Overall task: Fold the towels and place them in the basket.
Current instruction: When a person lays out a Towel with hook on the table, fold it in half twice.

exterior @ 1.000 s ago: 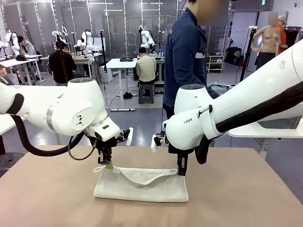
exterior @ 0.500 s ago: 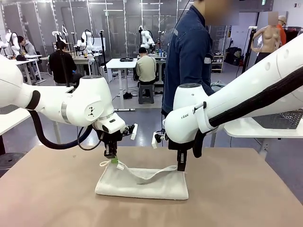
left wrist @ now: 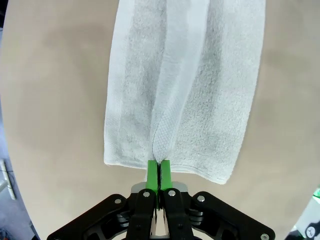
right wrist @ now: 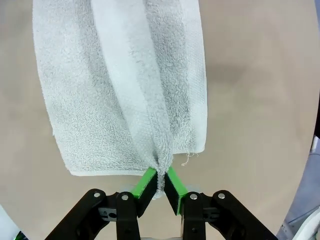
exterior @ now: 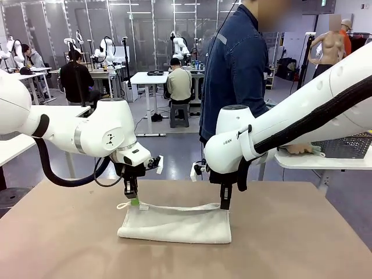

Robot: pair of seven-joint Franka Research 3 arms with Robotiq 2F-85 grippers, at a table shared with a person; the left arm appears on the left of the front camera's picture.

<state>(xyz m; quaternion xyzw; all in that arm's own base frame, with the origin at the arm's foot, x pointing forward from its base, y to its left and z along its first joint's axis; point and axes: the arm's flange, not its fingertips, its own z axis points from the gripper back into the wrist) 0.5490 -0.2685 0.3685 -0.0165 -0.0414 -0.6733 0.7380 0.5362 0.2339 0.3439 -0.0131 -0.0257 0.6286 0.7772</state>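
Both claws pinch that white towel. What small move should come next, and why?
Probably the left claw and right claw carry the pinched edge of the white terry-cloth towel across its flat part and lower it: that edge is lifted taut between them, the rest lies on the tan table.

A folded white towel lies on the tan table.
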